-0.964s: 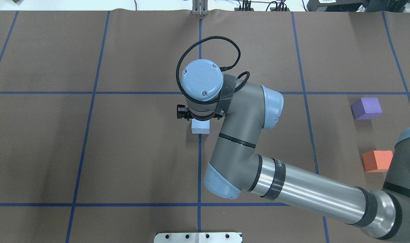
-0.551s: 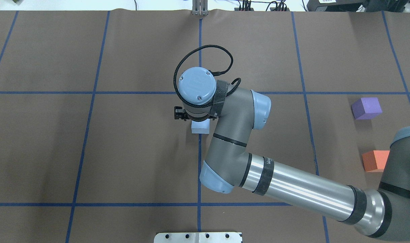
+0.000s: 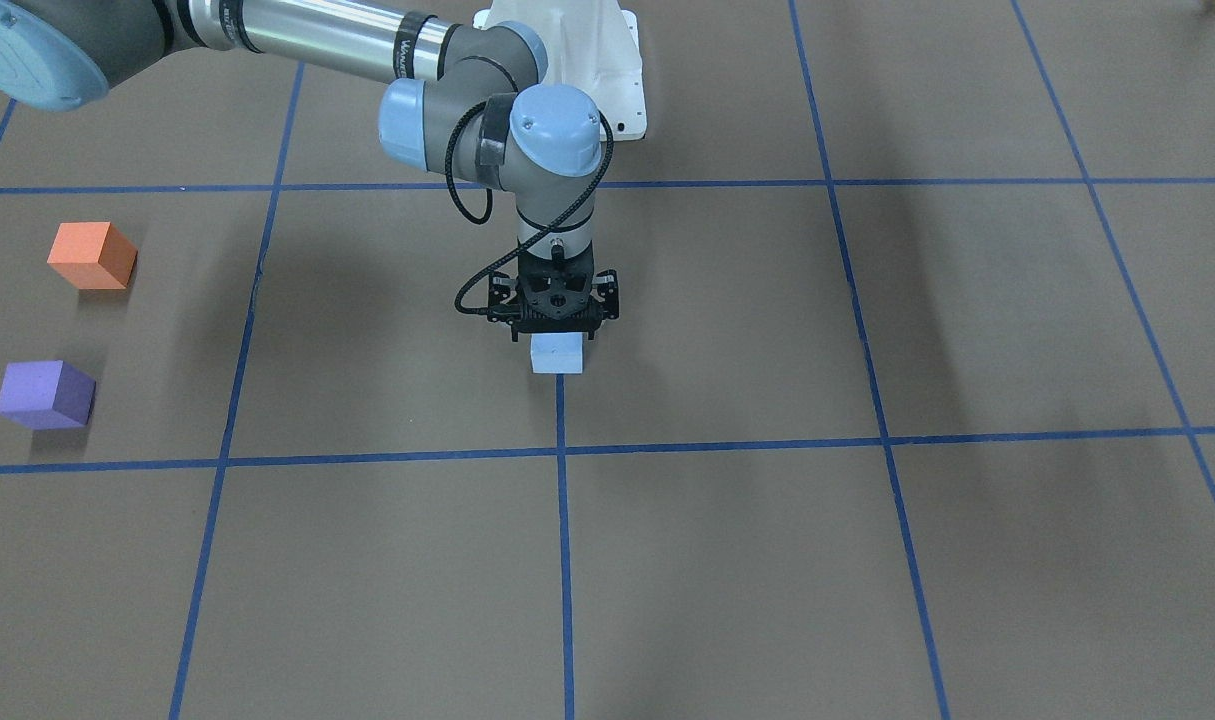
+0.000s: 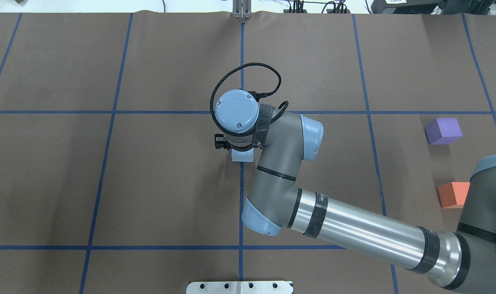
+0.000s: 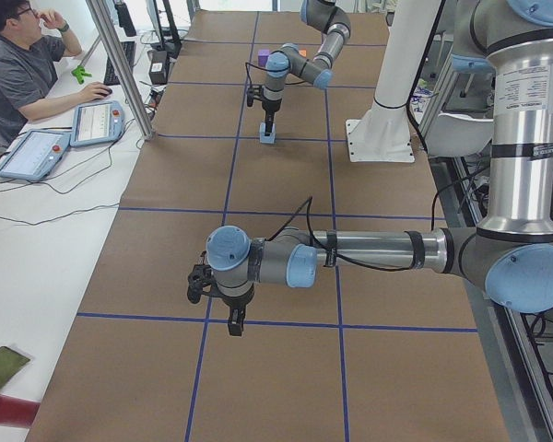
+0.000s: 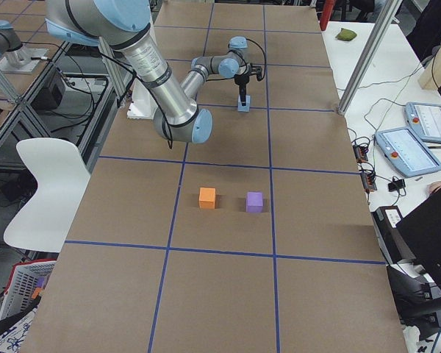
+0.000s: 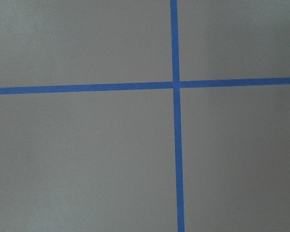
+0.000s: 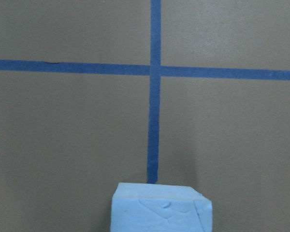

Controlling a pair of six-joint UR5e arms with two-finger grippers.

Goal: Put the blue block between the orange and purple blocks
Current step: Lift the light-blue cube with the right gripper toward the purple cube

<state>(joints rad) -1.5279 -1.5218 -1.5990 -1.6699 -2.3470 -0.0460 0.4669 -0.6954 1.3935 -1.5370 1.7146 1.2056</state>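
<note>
The light blue block [image 3: 557,357] lies on the brown table at its middle, on a blue tape line; it also shows in the overhead view [image 4: 241,155] and at the bottom of the right wrist view [image 8: 162,210]. My right gripper [image 3: 555,338] hangs straight down over it, fingers apart on either side of the block's top, open. The orange block [image 4: 454,194] and the purple block [image 4: 443,130] sit far to the right, with a gap between them. My left gripper [image 5: 235,322] shows only in the exterior left view, high over bare table; I cannot tell its state.
A metal plate [image 4: 239,287] sits at the table's near edge. The white robot base [image 3: 567,60] stands behind the right arm. An operator [image 5: 18,64] sits at a side desk with tablets. Blue tape lines grid the table.
My right wrist has come down and shifted slightly over the blue block, covering more of it in the overhead view. The blocks have not moved.
</note>
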